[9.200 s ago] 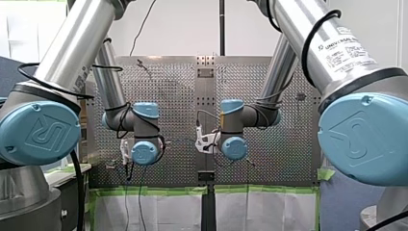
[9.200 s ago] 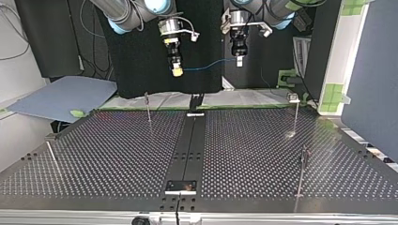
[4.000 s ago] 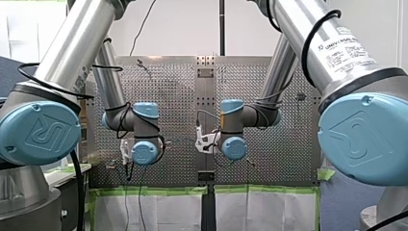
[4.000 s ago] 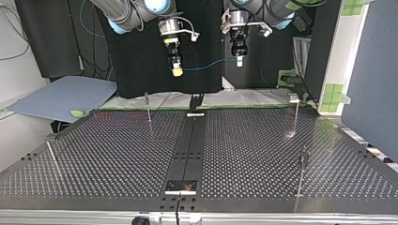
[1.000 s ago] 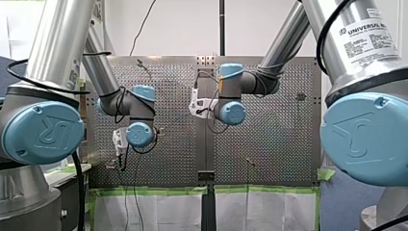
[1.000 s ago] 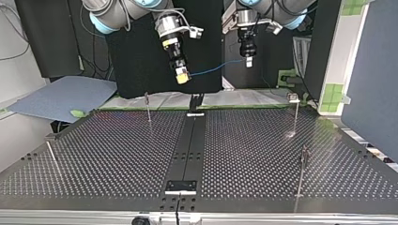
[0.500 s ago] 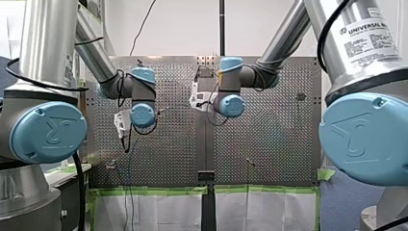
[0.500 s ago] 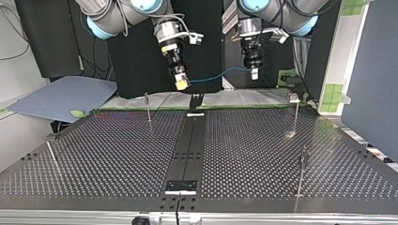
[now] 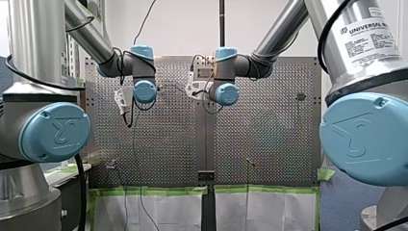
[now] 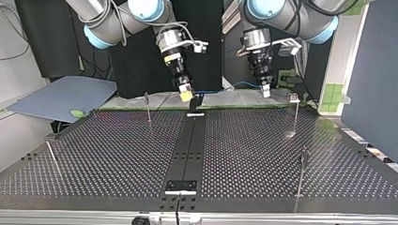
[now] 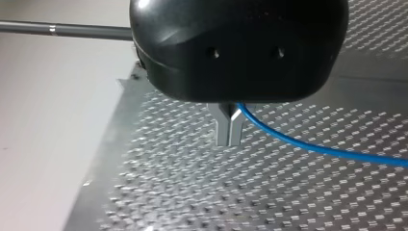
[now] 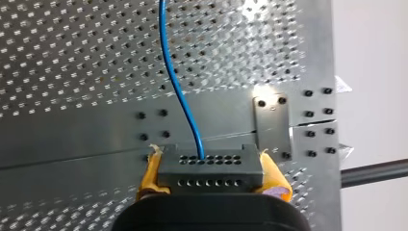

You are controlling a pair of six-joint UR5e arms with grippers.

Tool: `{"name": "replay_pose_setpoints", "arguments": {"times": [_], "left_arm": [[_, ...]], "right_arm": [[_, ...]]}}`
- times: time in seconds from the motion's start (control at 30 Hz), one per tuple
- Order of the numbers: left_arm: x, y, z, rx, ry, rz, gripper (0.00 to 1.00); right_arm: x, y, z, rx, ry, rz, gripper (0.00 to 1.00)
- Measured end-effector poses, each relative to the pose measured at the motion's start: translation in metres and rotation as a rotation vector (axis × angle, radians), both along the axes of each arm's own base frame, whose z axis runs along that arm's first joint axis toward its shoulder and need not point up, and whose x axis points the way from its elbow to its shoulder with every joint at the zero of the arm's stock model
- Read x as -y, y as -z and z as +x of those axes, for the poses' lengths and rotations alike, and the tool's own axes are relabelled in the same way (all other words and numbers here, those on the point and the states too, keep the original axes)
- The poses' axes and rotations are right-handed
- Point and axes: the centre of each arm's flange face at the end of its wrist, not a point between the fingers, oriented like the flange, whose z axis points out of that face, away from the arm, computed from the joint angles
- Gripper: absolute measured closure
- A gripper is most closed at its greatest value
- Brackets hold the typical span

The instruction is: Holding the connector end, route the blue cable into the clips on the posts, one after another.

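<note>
Seen in the top view and reckoned from the middle of the table (image 10: pixel 94 159), a thin post (image 10: pixel 50 152) leans at 9 o'clock near the edge. A second post (image 10: pixel 148 107) stands upright at 11 o'clock.

At 12 o'clock my right gripper (image 10: pixel 186 93) hangs tilted above the far end of the dark strip (image 10: pixel 187 140), clear of the table. The right wrist view shows its yellow pads (image 12: pixel 274 180) clenched on the grey connector (image 12: pixel 210 166), one pad on each short side. The cable (image 12: pixel 178 82) leaves a hole in the connector's row farther from the gripper. It runs on ahead of the gripper over the perforated plate.

In the top view the cable (image 10: pixel 244 85) spans the air from that gripper toward 3 o'clock, above the table and apart from every post. It ends at my left gripper (image 10: pixel 266 90), which points down at 1 o'clock of the table. In the left wrist view the metal fingers (image 11: pixel 223 127) are pressed together, grasping the cable. It comes out between them near their roots and trails off to one side.

At this gripper's 4 o'clock a third post (image 10: pixel 296 117) carries a clip (image 10: pixel 294 98) on top. Gripper and clip are near but apart. A fourth post (image 10: pixel 302 173) stands at 3 o'clock by the table's edge.
</note>
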Motion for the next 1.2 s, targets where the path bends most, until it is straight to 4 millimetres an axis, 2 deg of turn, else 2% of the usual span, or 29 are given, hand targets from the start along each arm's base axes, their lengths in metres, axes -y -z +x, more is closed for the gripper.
{"name": "replay_pose_setpoints", "arguments": {"times": [0.17,0.37,0.6,0.83,0.97,1.2], "left_arm": [[-0.009,-0.030,0.007,0.035,-0.028,-0.009,1.00],[-0.028,-0.072,0.017,0.083,-0.056,-0.010,1.00],[-0.050,-0.098,0.015,0.099,-0.060,-0.002,1.00],[-0.069,-0.129,0.015,0.124,-0.065,0.024,1.00],[-0.074,-0.131,0.022,0.095,-0.058,0.059,1.00],[-0.074,-0.118,0.039,-0.003,-0.041,0.142,1.00]], "right_arm": [[0.004,-0.023,0.001,0.022,-0.002,-0.020,1.00],[0.007,-0.039,0.004,0.033,-0.018,-0.032,1.00],[0.010,-0.051,0.010,0.046,-0.046,-0.043,1.00],[0.013,-0.070,0.021,0.057,-0.075,-0.056,1.00],[0.015,-0.082,0.029,0.072,-0.088,-0.060,1.00],[0.015,-0.103,0.043,0.094,-0.105,-0.073,1.00]]}}
